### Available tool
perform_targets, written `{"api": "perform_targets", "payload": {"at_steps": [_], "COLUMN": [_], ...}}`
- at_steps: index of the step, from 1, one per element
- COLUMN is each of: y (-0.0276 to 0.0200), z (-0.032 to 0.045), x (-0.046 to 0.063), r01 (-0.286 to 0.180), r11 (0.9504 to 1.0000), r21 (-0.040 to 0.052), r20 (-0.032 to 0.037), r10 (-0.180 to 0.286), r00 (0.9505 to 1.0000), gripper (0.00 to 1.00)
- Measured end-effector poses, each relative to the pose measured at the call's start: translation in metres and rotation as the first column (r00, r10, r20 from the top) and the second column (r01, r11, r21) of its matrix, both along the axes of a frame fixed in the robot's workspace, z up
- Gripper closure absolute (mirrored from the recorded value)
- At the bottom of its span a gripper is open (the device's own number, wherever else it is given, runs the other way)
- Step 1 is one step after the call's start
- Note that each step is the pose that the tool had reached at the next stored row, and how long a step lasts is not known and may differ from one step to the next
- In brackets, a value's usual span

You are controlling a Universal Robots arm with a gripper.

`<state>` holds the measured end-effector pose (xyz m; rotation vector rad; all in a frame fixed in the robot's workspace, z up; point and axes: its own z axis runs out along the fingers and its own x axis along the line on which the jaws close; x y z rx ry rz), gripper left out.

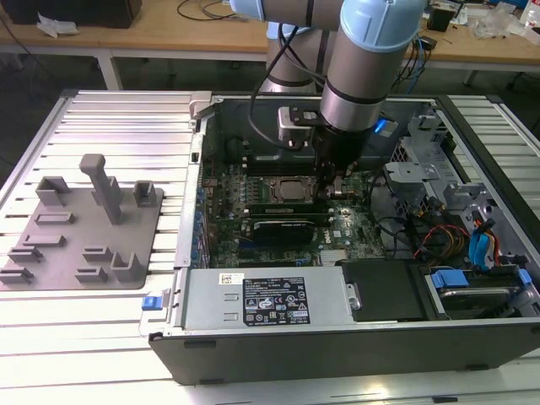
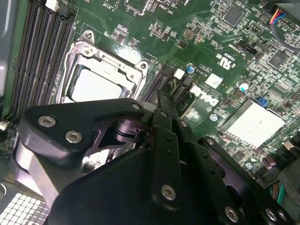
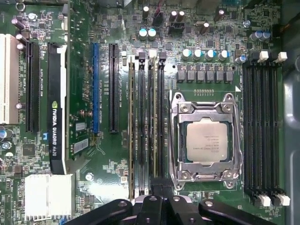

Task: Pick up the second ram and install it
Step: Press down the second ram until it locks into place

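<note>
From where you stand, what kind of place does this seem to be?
Probably a robotics lab or workshop bench set up for computer assembly. An open computer case lies on a slatted metal table, the gripper hangs over its motherboard, and wooden workbenches with cables stand behind.

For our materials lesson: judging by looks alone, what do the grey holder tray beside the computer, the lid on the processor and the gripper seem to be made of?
Grey holder tray: probably plastic, matt, uniform grey, blocky moulded shapes.
Processor lid: apparently metal, dull silver sheen.
Gripper: black, semi-matt links with bright screw heads; coated metal or plastic, hard to tell.
</note>
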<state>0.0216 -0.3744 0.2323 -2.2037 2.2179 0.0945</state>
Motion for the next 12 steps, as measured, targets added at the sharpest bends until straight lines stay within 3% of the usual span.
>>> {"api": "perform_targets", "payload": {"at_steps": [9,12], "y": [0.0005,0.0006], "z": [-0.0027,0.0026], "x": [0.0,0.0], "r01": [0.0,0.0], "r11": [1.0,1.0], "r21": [0.0002,0.0008], "r20": [-0.0002,-0.0001], "r10": [0.0,0.0], "r00": [1.0,1.0], "gripper": [0.92,0.92]}}
